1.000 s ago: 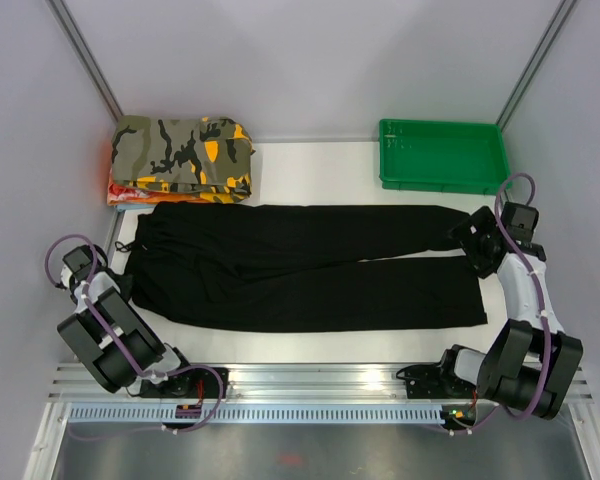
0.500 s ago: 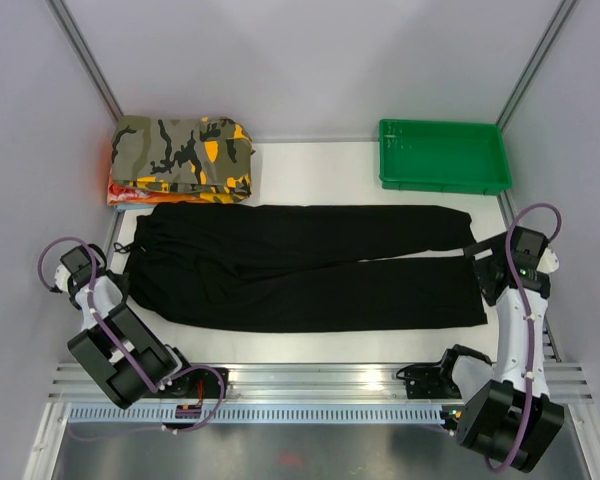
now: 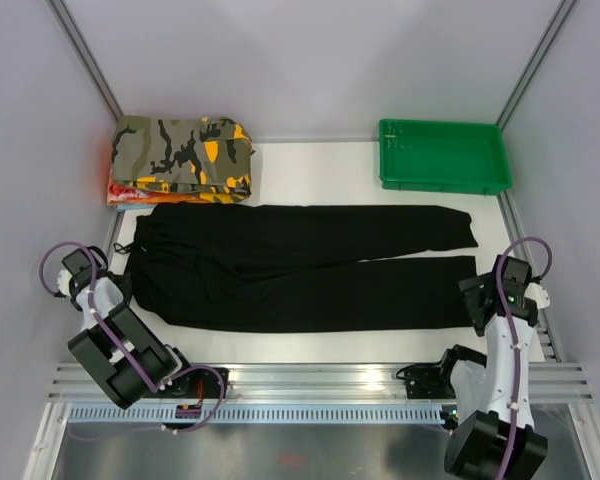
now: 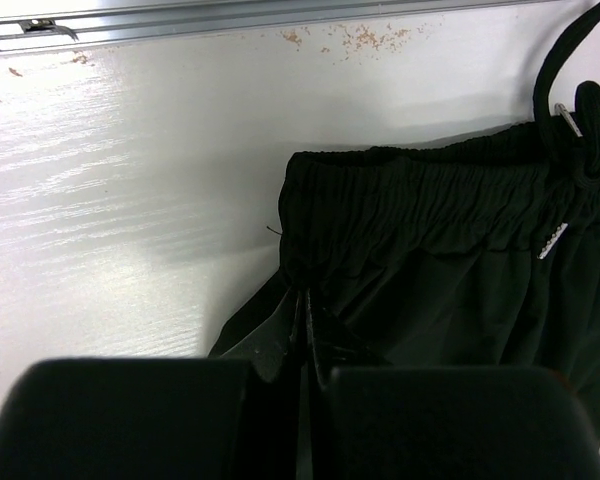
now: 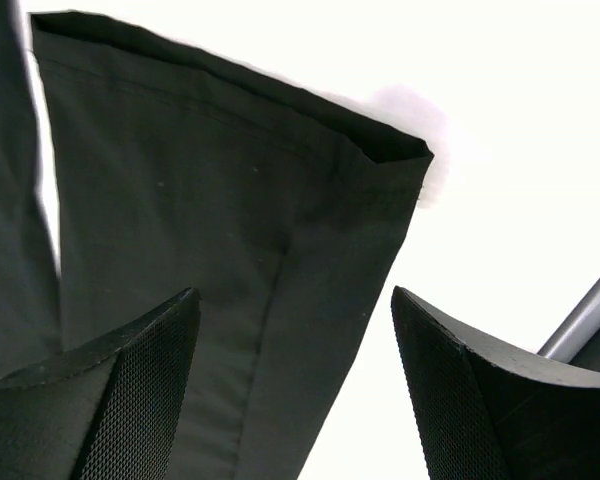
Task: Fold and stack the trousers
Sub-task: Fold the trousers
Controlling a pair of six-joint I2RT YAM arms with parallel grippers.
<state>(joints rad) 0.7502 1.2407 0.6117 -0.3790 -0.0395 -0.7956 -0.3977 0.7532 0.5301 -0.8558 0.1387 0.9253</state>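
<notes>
The black trousers (image 3: 300, 265) lie flat across the table, waist to the left and both legs running right. My left gripper (image 3: 122, 284) sits at the near corner of the waist. In the left wrist view it (image 4: 305, 305) is shut on a pinch of cloth just below the elastic waistband (image 4: 430, 195). My right gripper (image 3: 476, 301) is at the hem end of the near leg. In the right wrist view it (image 5: 294, 293) is open, its two fingers standing either side of the leg's edge (image 5: 310, 300), with the hem corner (image 5: 395, 150) just ahead.
A folded camouflage garment (image 3: 183, 157) lies at the back left, close to the waist. A green tray (image 3: 442, 155) stands at the back right. A metal rail (image 3: 310, 380) runs along the near edge. A black drawstring (image 4: 555, 70) loops off the waistband.
My right arm has swung from the far leg's hem toward me to the near leg's hem. My left gripper has shut on the waist corner.
</notes>
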